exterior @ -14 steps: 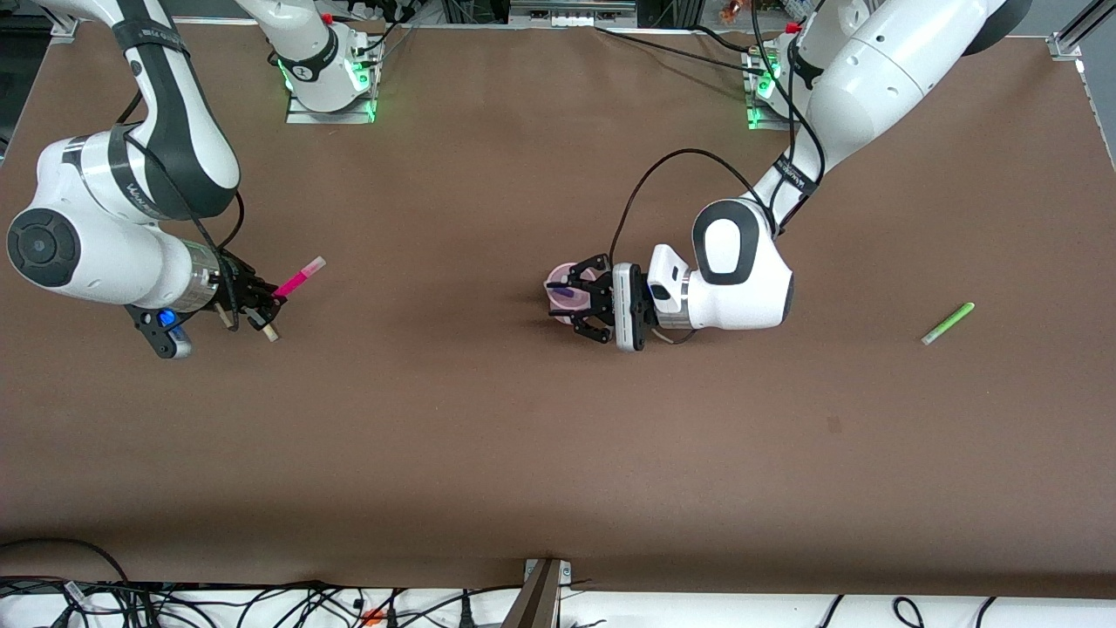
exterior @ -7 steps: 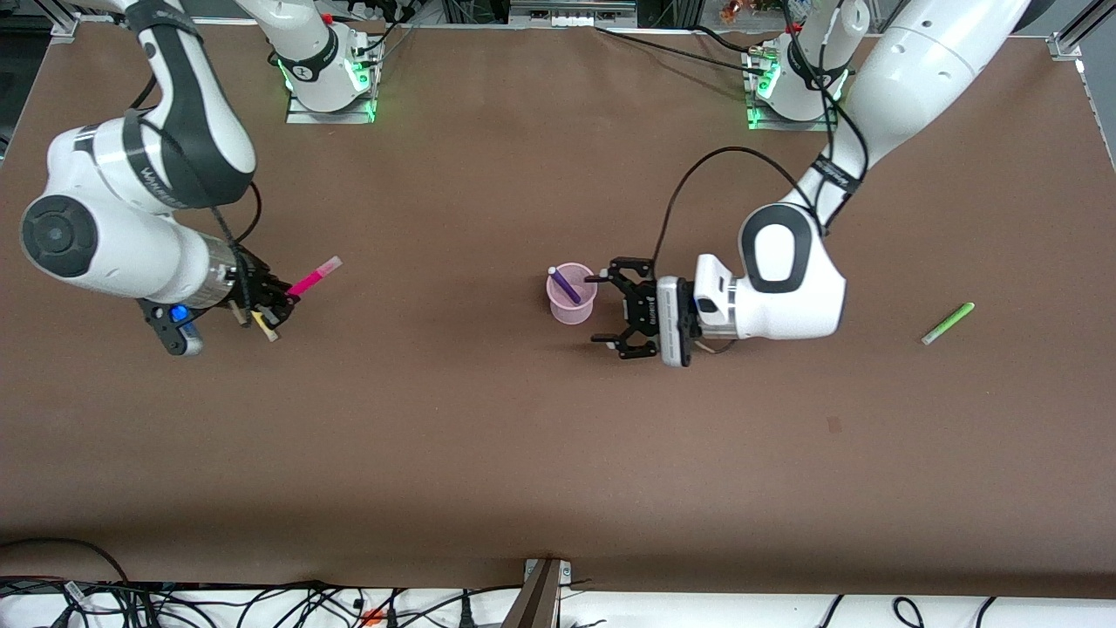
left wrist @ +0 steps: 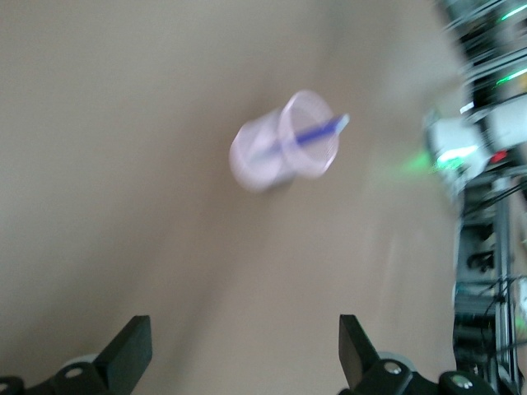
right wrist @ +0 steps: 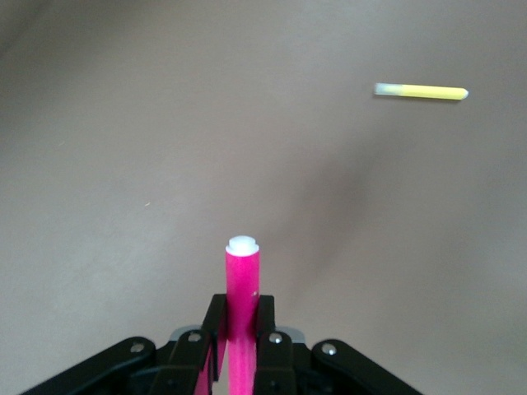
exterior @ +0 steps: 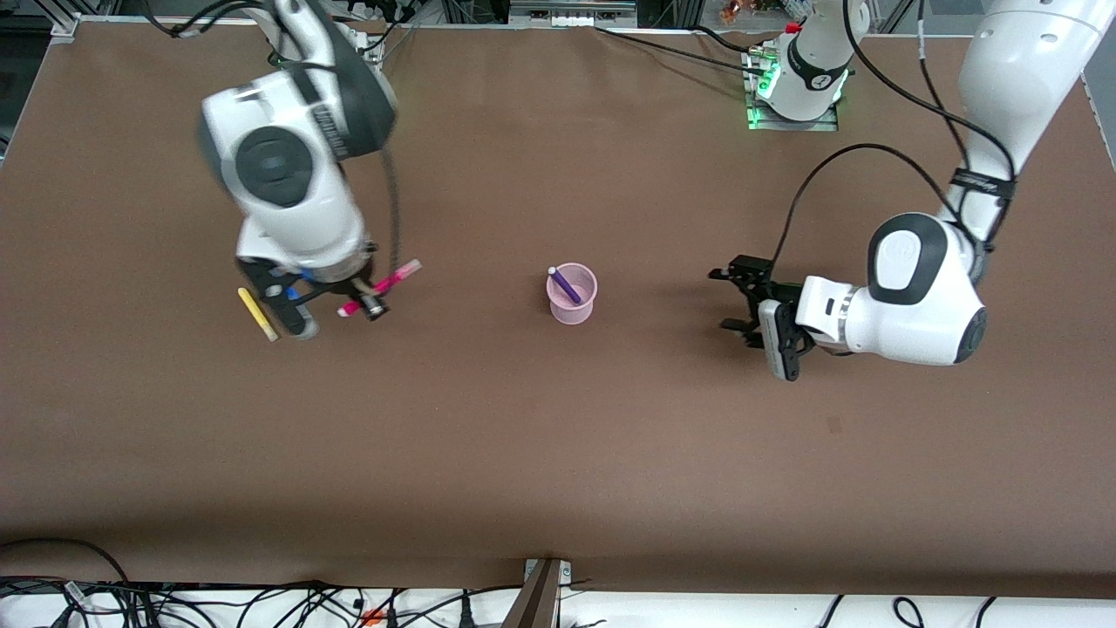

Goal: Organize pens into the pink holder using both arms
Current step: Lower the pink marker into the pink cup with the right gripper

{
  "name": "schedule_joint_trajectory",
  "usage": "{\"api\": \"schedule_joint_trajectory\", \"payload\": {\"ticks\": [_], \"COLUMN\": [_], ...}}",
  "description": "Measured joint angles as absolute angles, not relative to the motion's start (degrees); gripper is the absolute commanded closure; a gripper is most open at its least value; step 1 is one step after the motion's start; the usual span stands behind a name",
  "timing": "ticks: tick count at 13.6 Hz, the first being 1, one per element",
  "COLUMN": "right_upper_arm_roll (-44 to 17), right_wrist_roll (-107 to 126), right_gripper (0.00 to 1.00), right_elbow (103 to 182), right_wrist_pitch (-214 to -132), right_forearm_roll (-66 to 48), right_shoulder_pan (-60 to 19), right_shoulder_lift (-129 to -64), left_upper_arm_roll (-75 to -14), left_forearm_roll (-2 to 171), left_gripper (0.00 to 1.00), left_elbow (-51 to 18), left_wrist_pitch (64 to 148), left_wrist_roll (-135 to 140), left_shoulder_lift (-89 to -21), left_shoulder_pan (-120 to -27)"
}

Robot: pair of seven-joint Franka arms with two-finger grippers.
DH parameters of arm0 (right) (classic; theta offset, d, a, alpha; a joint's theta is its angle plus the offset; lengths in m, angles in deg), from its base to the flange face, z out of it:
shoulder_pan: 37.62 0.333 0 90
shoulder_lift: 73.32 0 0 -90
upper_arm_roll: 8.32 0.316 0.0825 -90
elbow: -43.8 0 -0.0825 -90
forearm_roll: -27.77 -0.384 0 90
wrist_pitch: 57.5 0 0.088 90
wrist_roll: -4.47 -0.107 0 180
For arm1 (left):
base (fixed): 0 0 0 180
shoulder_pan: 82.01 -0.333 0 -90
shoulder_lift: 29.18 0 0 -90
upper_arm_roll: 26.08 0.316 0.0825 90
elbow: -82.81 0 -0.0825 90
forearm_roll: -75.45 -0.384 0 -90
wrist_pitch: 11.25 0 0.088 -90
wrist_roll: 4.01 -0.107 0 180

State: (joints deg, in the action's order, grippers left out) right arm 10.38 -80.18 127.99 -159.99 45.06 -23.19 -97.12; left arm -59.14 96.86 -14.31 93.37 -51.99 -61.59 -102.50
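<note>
Right gripper (exterior: pixel 366 301) fingers clamp magenta pen (exterior: pixel 388 283) lengthwise, pink holder (exterior: pixel 572 301) toward left arm's end; left gripper (exterior: pixel 734 299) fingers wide.

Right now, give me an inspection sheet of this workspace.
Surface: brown table top, flat.
Job's things: pale pink translucent plastic cup upright, dark purple pen leaning inside; slim yellow pen lying toward the right arm's end; magenta pink pen held in the air.
Clutter: nothing seen.
Grippers: right gripper shut on magenta pink pen; left gripper open, empty, over bare table.
Cables: black cables along the near edge.
Surroundings: arm bases with green lights.
</note>
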Motion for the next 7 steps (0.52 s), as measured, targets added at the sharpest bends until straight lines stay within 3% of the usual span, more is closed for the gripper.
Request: {"api": "schedule_joint_trajectory", "payload": {"ticks": [7], "right_upper_arm_roll": [10.2], "right_wrist_roll": [-100.1], "right_gripper": [1.0], "right_elbow": [119.1], "right_wrist_pitch": [-162.8], "right_forearm_roll": [53.2], "right_shoulder_pan": [-10.2], "right_shoulder_lift": [-105.8], "left_upper_arm_roll": [-59.5], "left_forearm_roll": [66.1], "left_gripper": [0.0], "left_elbow": [-10.8], "left_wrist_pitch": [82.6], "left_wrist_roll": [-17.3], "left_shoulder_lift": [-58.5], "left_shoulder_pan": [-103.1]}}
